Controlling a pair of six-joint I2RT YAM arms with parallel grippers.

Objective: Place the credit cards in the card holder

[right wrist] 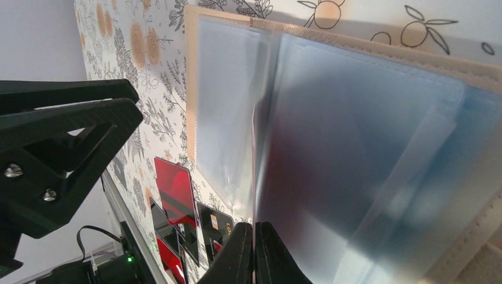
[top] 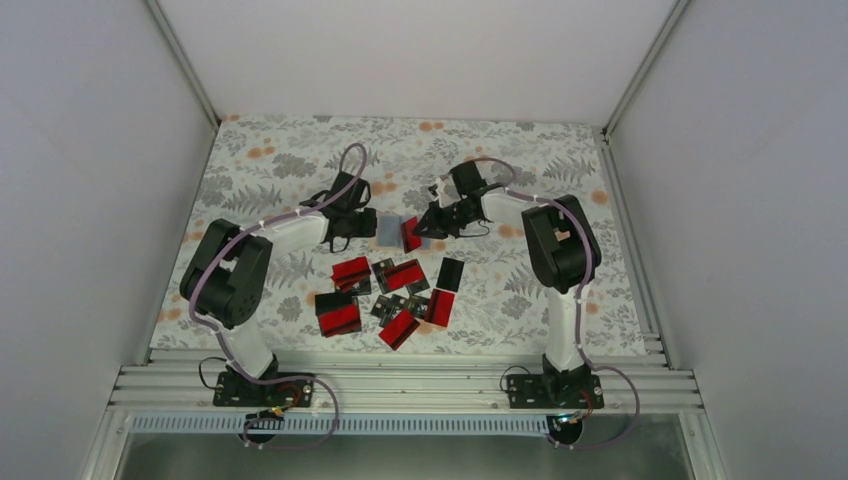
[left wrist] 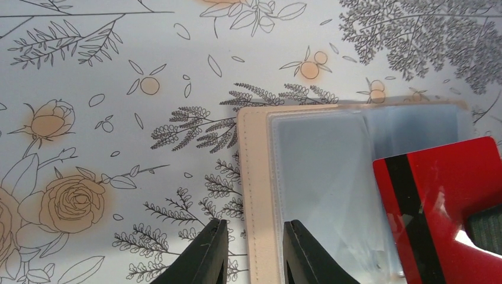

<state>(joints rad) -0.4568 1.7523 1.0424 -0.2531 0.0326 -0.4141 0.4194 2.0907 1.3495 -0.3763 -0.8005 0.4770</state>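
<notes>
The card holder (top: 388, 229) lies open on the flowered cloth, tan rim (left wrist: 257, 177) outside and pale blue-grey sleeves inside. My left gripper (left wrist: 256, 248) straddles its left rim, with the jaws apart and a small gap beside the rim. My right gripper (right wrist: 254, 254) is shut on one red credit card with a black stripe (left wrist: 450, 195), held over the sleeves from the right. That card shows edge-on (right wrist: 254, 148) in the right wrist view. Several more credit cards (top: 390, 295), red and black, lie loose nearer the arm bases.
The left arm's black gripper body (right wrist: 59, 148) fills the left side of the right wrist view, close to the holder. White walls enclose the table on three sides. A metal rail (top: 400, 385) runs along the near edge.
</notes>
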